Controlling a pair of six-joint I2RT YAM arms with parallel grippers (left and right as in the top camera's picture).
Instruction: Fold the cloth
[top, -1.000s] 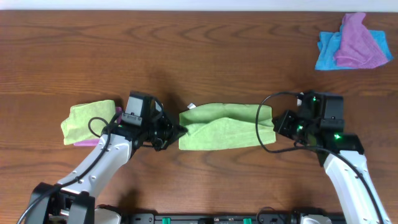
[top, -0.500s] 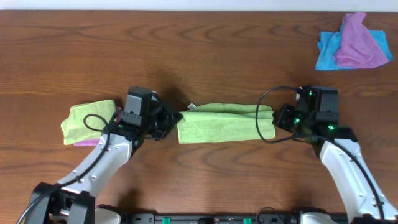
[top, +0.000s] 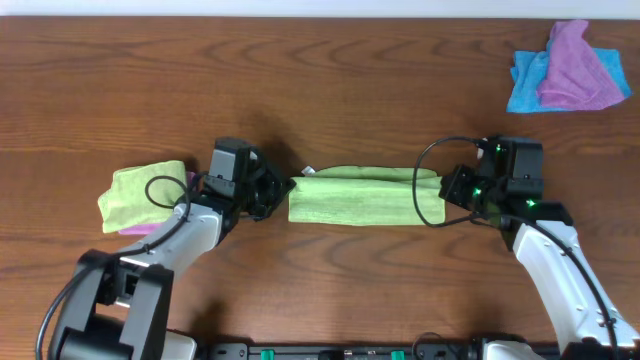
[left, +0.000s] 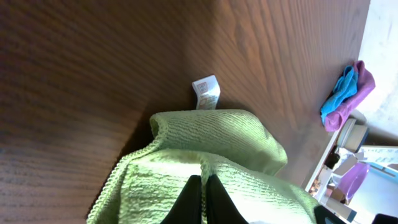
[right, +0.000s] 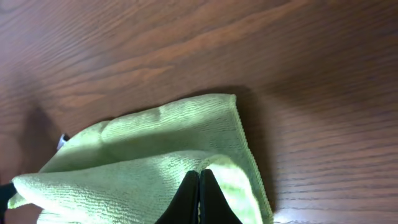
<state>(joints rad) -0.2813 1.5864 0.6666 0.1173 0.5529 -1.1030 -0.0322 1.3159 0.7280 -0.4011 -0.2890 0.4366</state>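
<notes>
The cloth (top: 360, 198) is a light lime-green strip stretched across the middle of the table, folded over itself, with a small white tag (top: 308, 170) at its far left corner. My left gripper (top: 284, 192) is shut on the cloth's left end. My right gripper (top: 447, 192) is shut on its right end. In the left wrist view the fingers (left: 204, 186) pinch a fold of the cloth (left: 217, 149), and the tag (left: 206, 93) lies on the wood beyond. In the right wrist view the fingers (right: 199, 180) pinch the cloth's (right: 155, 149) upper layer.
Another lime-green cloth (top: 140, 192) lies folded on a purple one (top: 150, 227) at the left, behind my left arm. A blue cloth (top: 528, 82) and a purple cloth (top: 578, 66) are heaped at the far right corner. A black cable (top: 425, 195) loops over the cloth's right end.
Both grippers carried the near edge of the cloth away from me over the far part. The visible cloth went from a broad, rumpled shape to a narrower, flatter strip.
</notes>
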